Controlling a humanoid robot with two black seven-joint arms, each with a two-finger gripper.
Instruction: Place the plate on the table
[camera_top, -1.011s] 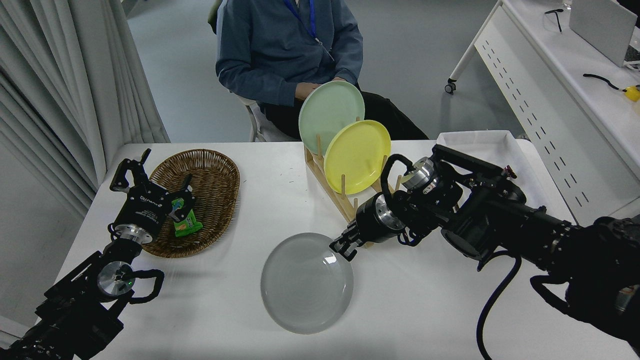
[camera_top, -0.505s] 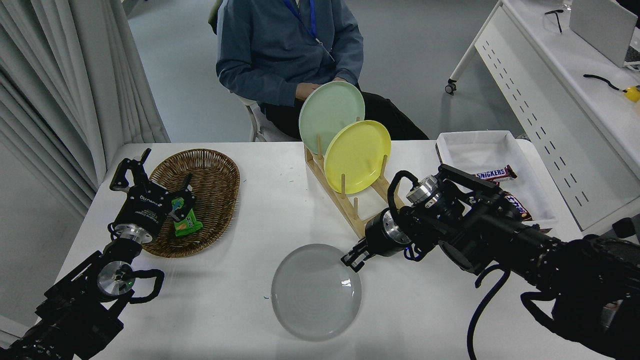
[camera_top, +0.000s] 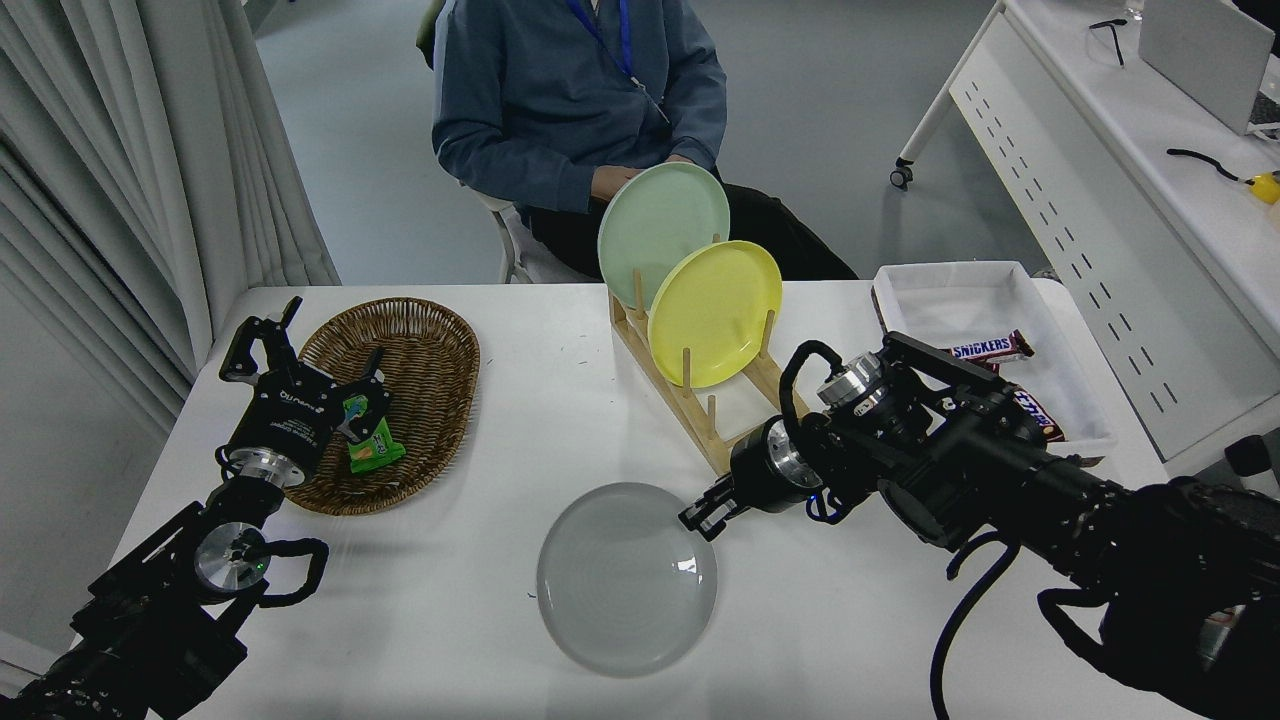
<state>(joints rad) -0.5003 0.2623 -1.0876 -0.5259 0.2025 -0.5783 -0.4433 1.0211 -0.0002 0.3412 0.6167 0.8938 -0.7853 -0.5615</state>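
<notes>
Right gripper sits at the far-right rim of the light grey plate. Jaws look narrow and seem to pinch that rim; whether they grip it or merely touch it, I cannot tell from here.

Plate extends from the jaws toward the near left, low over the white desk. It looks flat or nearly so on the surface; contact under the near edge is not certain.

Beyond the jaws, just behind them: wooden plate rack with a yellow plate and a pale green plate standing upright in it. Right of the jaws, behind the arm: white tray with candy bars.

Far left of the jaws: left gripper parked over a wicker basket, jaws spread, a green packet by them.

A person sits at the far side.

Handling judgement: plate reads as rigid, smooth, probably slippery and chip-prone; light to moderate weight. The raised rim is the only practical hold, and an edge pinch lets it droop or swivel. Release looks sensible only once it lies fully down.
</notes>
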